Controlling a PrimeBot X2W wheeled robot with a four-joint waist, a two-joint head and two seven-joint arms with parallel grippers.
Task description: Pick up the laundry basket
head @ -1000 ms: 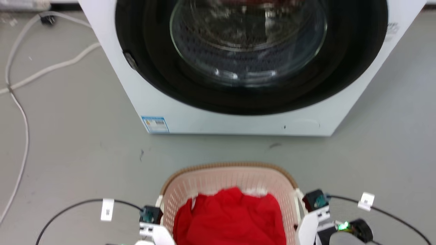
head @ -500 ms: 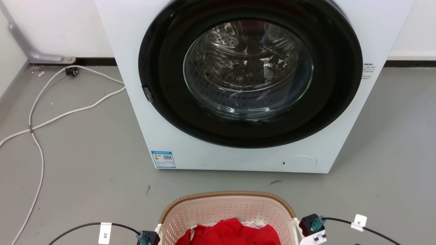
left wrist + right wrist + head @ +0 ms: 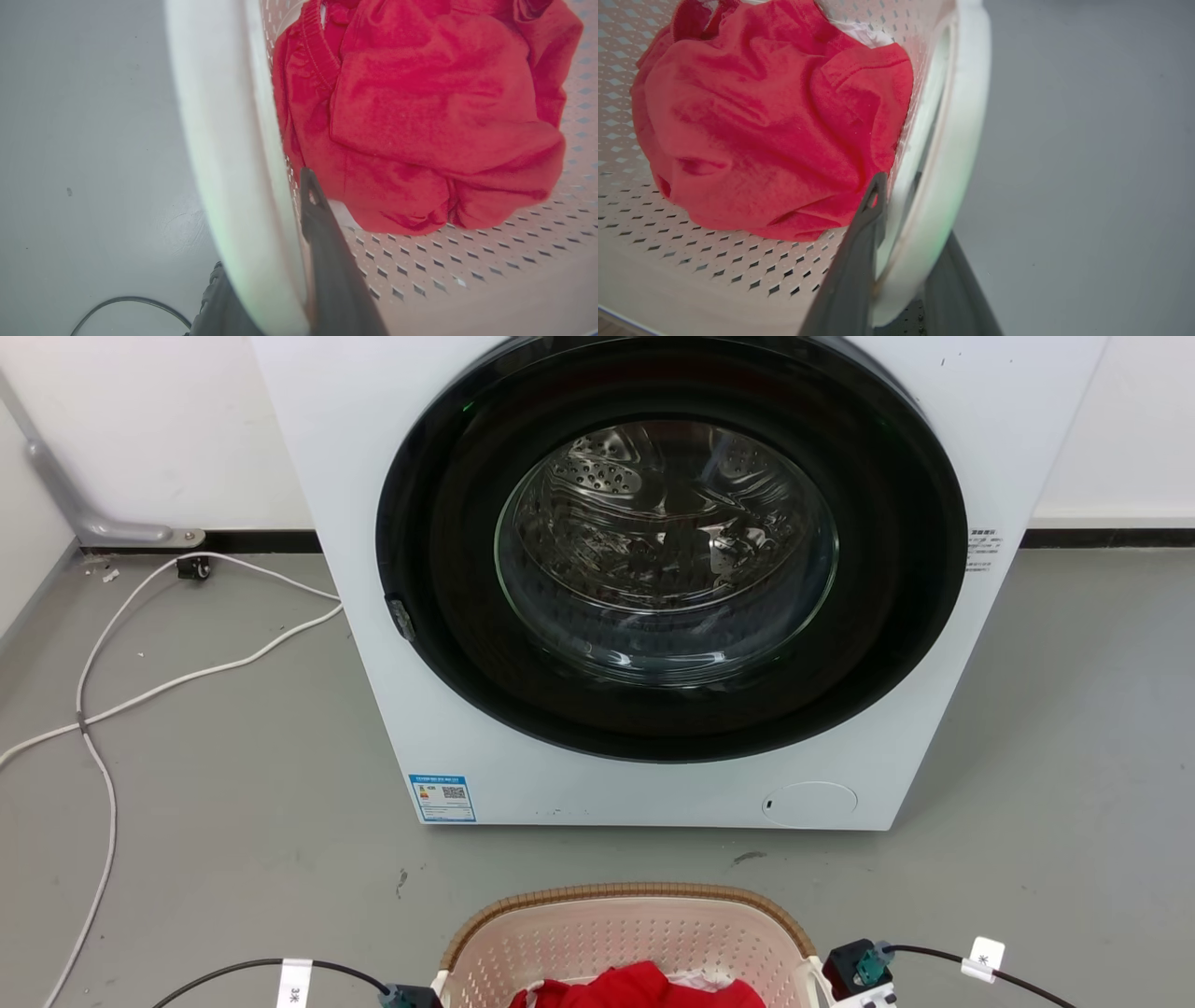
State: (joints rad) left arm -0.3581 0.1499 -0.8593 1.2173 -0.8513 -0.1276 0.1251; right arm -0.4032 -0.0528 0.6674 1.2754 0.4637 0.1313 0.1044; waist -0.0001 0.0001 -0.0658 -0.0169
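Note:
The laundry basket [image 3: 635, 933], cream-pink with a brown woven rim, sits at the bottom middle of the head view, in front of the washing machine. A red garment [image 3: 644, 991] lies inside it. In the left wrist view my left gripper [image 3: 266, 224] is shut on the basket's white loop handle [image 3: 219, 130], one dark finger [image 3: 322, 242] inside the wall beside the red garment [image 3: 420, 116]. My right gripper [image 3: 915, 210] is shut on the opposite white handle [image 3: 957, 140] the same way, next to the garment [image 3: 761, 130]. Whether the basket touches the floor is unclear.
A white front-loading washing machine [image 3: 448, 728] with a round dark glass door [image 3: 667, 546] stands just behind the basket. White cables [image 3: 103, 709] trail over the grey floor at the left. A wall and skirting run behind. Black cables lead from both wrists.
The head camera has moved: the whole picture shifted down, showing more of the washing machine and the wall. Basket and both wrists stay together, now lower at the bottom edge.

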